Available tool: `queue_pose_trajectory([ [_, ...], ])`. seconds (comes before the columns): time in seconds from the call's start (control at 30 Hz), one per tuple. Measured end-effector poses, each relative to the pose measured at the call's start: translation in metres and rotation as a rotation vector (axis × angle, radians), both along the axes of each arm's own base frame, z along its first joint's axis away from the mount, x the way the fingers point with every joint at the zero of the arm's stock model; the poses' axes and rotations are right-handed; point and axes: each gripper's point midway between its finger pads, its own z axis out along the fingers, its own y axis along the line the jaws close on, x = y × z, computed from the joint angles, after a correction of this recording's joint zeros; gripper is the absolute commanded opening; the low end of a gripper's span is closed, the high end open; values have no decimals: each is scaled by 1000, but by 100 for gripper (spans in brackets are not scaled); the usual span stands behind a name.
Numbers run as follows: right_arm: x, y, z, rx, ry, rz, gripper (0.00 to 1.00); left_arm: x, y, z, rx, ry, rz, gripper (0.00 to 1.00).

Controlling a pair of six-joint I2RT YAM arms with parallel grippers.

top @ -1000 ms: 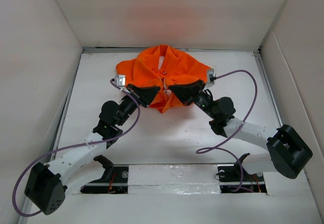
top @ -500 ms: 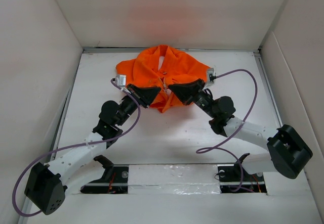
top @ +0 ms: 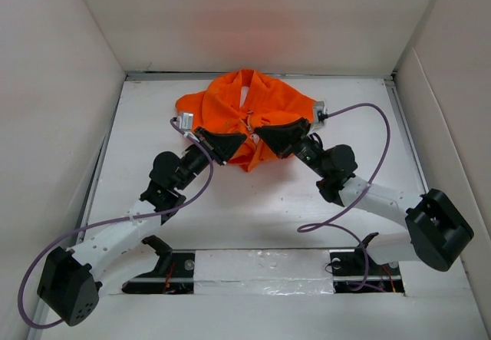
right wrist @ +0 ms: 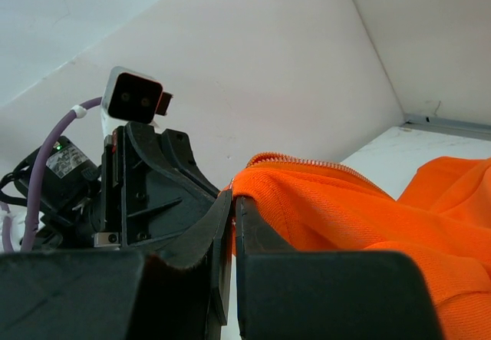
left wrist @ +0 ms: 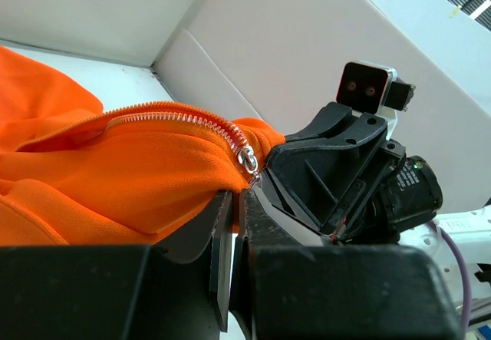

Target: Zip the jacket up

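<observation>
The orange jacket (top: 245, 110) lies bunched at the far middle of the table, collar away from me. My left gripper (top: 239, 137) is shut on the jacket's front edge just below the silver zipper slider (left wrist: 247, 158), with the zipper teeth (left wrist: 173, 117) running left of it. My right gripper (top: 259, 133) is shut on the opposite front edge (right wrist: 265, 185), its zipper tape (right wrist: 307, 161) running off to the right. The two grippers face each other, tips almost touching, over the jacket's lower front.
White walls enclose the table on three sides (top: 61, 87). Purple cables (top: 376, 163) loop from both wrists. The right gripper's camera body shows in the left wrist view (left wrist: 368, 87), and the left one shows in the right wrist view (right wrist: 134, 94).
Both grippers have edged slightly up with the jacket edges; the jacket's shape is nearly unchanged.
</observation>
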Motion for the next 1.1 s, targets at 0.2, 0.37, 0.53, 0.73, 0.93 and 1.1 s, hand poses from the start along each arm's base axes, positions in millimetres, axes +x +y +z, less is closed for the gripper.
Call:
queue_pose_trajectory([
  [0.2,-4,2,2,0,-12,32,0,-6,-1,2,-11,12,-26,0],
  [0.37,-6,8,7,-19,-22,83,0,-12,-1,1,-8,26,-51,0],
  [0.53,-3,17,4,-80,10,129,0,-14,2,-4,11,48,-48,0],
  [0.73,10,31,-9,-189,79,132,0,-10,5,-21,56,94,-26,0],
  [0.93,26,51,-43,-282,186,130,0,-12,14,-36,98,128,7,0],
  [1.1,27,56,-60,-314,241,134,0,-12,20,-60,152,172,34,0],
])
